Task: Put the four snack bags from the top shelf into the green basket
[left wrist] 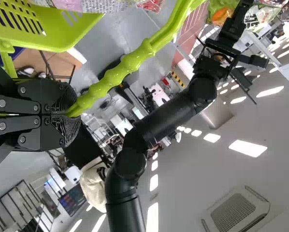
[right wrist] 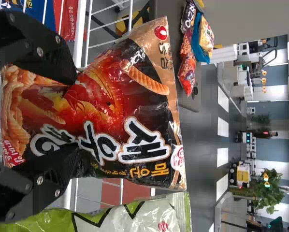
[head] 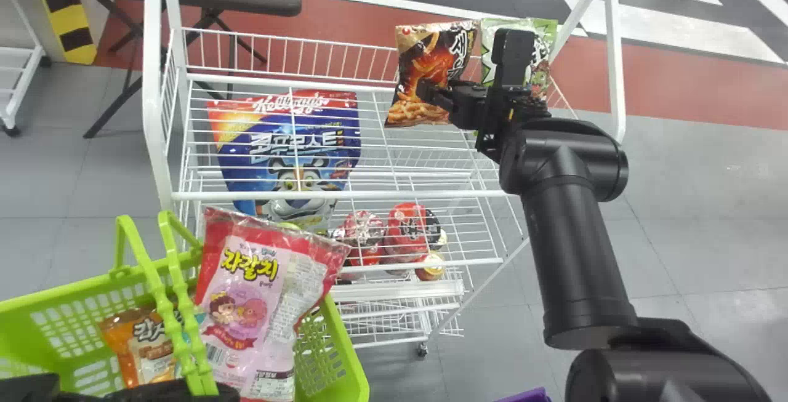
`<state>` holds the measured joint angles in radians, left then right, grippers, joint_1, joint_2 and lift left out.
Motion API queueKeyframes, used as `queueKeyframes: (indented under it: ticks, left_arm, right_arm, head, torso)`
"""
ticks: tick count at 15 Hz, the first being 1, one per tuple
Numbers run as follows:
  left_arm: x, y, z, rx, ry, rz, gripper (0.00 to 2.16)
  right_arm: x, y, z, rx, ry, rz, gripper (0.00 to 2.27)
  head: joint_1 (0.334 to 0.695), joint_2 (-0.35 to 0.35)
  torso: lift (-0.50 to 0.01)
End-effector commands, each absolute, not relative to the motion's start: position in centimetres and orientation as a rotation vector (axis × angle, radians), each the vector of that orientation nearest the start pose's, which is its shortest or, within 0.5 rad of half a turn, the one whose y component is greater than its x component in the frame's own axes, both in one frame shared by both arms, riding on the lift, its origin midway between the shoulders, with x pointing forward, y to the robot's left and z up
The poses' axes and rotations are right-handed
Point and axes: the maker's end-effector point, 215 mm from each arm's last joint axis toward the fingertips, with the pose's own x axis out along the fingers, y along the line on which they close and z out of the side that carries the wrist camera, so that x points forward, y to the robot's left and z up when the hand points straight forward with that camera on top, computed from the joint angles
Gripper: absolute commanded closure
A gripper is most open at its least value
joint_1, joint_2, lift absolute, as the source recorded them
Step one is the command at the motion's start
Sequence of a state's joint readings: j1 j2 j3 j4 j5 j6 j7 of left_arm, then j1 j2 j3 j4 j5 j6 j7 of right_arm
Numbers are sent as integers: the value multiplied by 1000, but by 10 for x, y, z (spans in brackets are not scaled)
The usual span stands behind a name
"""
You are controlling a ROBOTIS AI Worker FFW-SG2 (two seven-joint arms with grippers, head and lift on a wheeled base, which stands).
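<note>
Pinching the handle point(head: 166, 309) of the green basket point(head: 354, 359), the left end effector point(head: 209, 389) sits at the lower left of the frame. Inside the basket lies an orange snack bag point(head: 132, 340), and to its right a pink one point(head: 246, 309) stands tilted, its top poking above the rim. At centre left, seen through the wires of the top shelf point(head: 400, 194), is a blue cereal bag point(head: 295, 143), with red cups point(head: 406, 223) lower down toward the middle. At upper right of centre, a black-and-orange snack bag point(head: 431, 63) stands on the top shelf; the right end effector point(head: 438, 93) is at its front, fingers spread across the printed face. Just right of that bag stands a green one point(head: 545, 39), partly behind the arm.
</note>
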<state>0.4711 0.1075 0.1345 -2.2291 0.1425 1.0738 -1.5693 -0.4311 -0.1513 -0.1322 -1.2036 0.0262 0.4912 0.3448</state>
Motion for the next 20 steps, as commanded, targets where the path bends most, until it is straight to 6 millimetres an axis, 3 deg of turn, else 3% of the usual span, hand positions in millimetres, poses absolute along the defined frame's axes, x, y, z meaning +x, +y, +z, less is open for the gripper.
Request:
queueKeyframes:
  ticks: [1, 4, 6, 9, 14, 15, 18, 20]
  left_arm:
    - [221, 71, -344, -686, 673, -1422, 2148]
    - [222, 73, -344, -683, 670, -1418, 2148]
    - [225, 77, -343, -685, 663, -1408, 2148]
    - [231, 90, -340, -679, 649, -1379, 2148]
    - [245, 92, -326, -662, 631, -1379, 2148]
    - [248, 89, -324, -671, 636, -1384, 2148]
    - [251, 84, -322, -675, 644, -1394, 2148]
    - [247, 78, -321, -685, 656, -1409, 2148]
  right_arm:
    - [680, -315, -388, 15, 401, 137, 2246]
    - [670, -315, -382, 37, 388, 145, 2246]
    - [648, -313, -375, 71, 408, 149, 2246]
    - [585, -287, -365, 142, 498, 206, 2246]
    - [433, -213, -379, 264, 828, 391, 2246]
    - [415, -199, -373, 259, 835, 428, 2246]
    - [399, -165, -335, 254, 759, 540, 2246]
    - [393, -140, -326, 250, 746, 601, 2246]
  head:
    - [695, -296]
    - [695, -295]
    - [695, -296]
    - [695, -294]
    - [695, -237]
    - [695, -224]
    - [695, -189]
    - [695, -153]
  torso:
    - [-3]
    - [-3]
    - [-3]
    - [-3]
    - [-3]
    - [-3]
    - [-3]
    - [-3]
